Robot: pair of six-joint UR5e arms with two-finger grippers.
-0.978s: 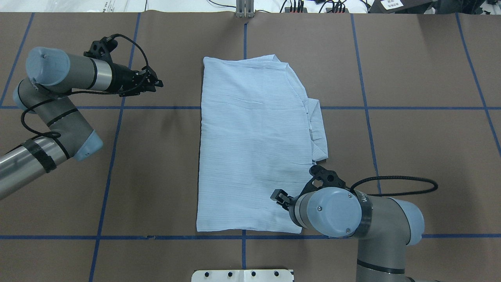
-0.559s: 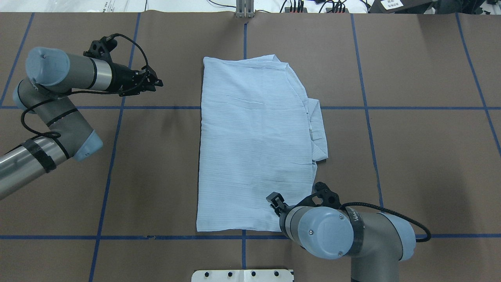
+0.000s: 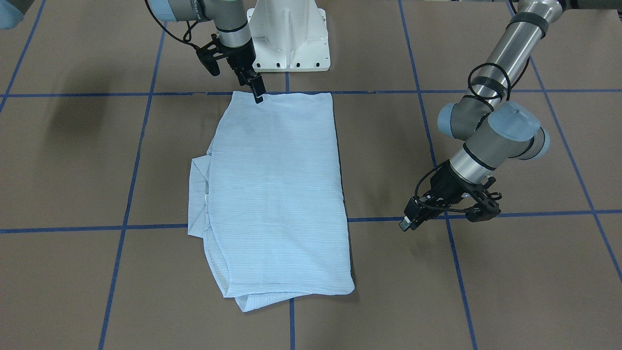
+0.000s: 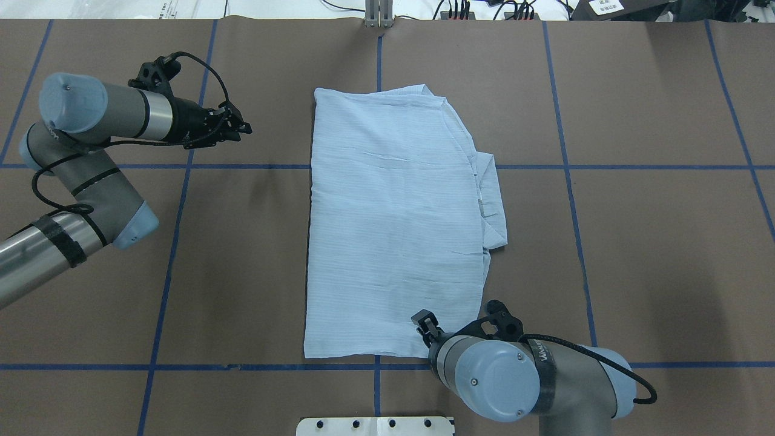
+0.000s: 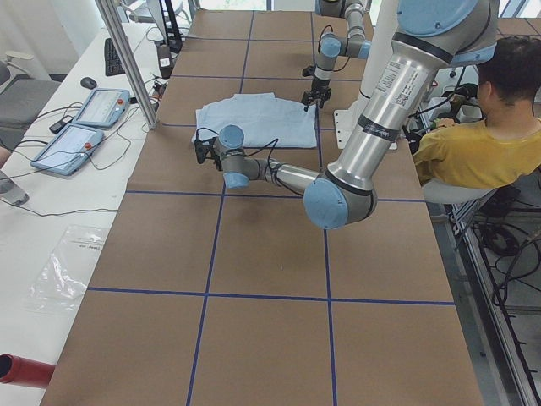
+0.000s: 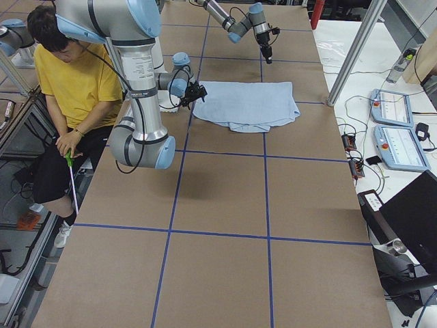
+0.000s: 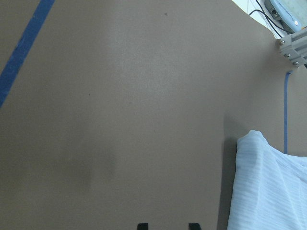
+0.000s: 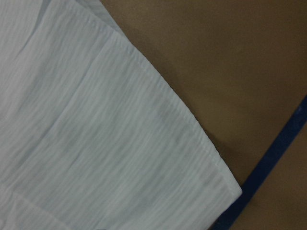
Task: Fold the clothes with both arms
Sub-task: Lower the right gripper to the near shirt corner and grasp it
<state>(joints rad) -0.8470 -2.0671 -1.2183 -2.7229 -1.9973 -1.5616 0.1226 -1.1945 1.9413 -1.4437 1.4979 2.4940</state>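
Note:
The clothes (image 4: 393, 224) are one light blue striped shirt, folded into a long rectangle in the middle of the brown table (image 4: 636, 242), with a sleeve sticking out on its right side (image 4: 491, 206). It also shows in the front view (image 3: 277, 194). My right gripper (image 4: 424, 321) (image 3: 258, 95) hangs just above the shirt's near right hem corner (image 8: 211, 177), jaws wide apart, holding nothing. My left gripper (image 4: 245, 128) (image 3: 407, 223) floats well to the left of the shirt's far corner (image 7: 259, 143), open and empty, with both fingertips (image 7: 142, 225) apart.
The white pedestal base (image 3: 289, 39) stands at the near edge. A metal post (image 4: 379, 15) rises at the far edge. A seated person in yellow (image 5: 473, 144) is beside the robot. Control pendants (image 5: 84, 118) lie on the side bench.
My right arm has swung back toward the table's near edge, and its gripper has slid along the shirt to the near hem corner. The left arm and the shirt have not moved.

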